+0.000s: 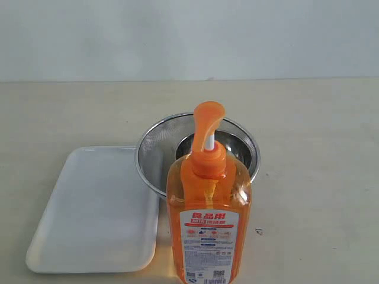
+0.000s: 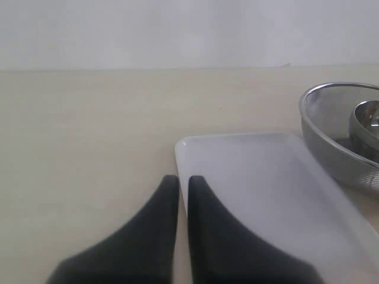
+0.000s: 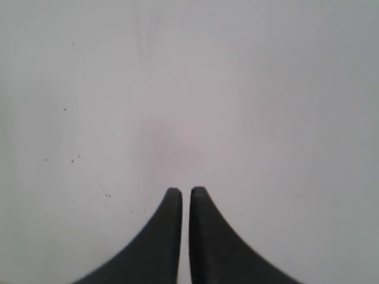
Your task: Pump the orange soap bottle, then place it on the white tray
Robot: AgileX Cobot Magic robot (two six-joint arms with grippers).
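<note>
The orange soap bottle (image 1: 208, 219) stands upright on the table at the front centre, its orange pump head (image 1: 208, 118) raised on the white stem. To its left lies the white tray (image 1: 95, 207), flat and bare; the left wrist view shows the same tray (image 2: 266, 189). Neither gripper appears in the exterior view. My left gripper (image 2: 183, 180) is shut with nothing between its fingers, hovering near the tray's corner. My right gripper (image 3: 183, 191) is shut too, and faces only a plain pale surface.
A round steel mesh bowl (image 1: 155, 151) with a smaller steel bowl (image 1: 237, 148) inside stands right behind the bottle, touching the tray's right edge. The mesh bowl (image 2: 337, 154) also shows in the left wrist view. A grey wall runs behind the table.
</note>
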